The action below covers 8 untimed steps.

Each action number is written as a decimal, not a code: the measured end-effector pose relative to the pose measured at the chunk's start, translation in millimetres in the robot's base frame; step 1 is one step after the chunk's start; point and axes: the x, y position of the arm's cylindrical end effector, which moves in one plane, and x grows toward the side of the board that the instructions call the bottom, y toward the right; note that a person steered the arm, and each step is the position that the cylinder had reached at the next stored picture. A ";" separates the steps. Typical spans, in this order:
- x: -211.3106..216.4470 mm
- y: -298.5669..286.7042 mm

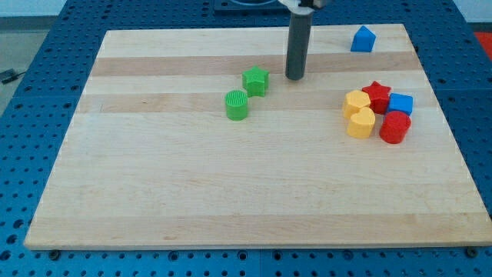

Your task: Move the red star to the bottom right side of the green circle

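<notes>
The red star lies at the view's right, at the top of a tight cluster of blocks. The green circle stands left of the board's middle, with a green star just up and to its right. My tip rests on the board right of the green star, a short gap away. It is far to the left of the red star and touches no block.
Around the red star sit two yellow blocks, a blue cube and a red cylinder. A blue block with a peaked top lies near the board's top right corner. The wooden board rests on a blue perforated table.
</notes>
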 end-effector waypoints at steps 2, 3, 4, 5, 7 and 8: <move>22.7 -65.4; 24.9 -77.0; 4.8 -27.7; -14.2 64.5; 13.7 278.0; 29.7 281.0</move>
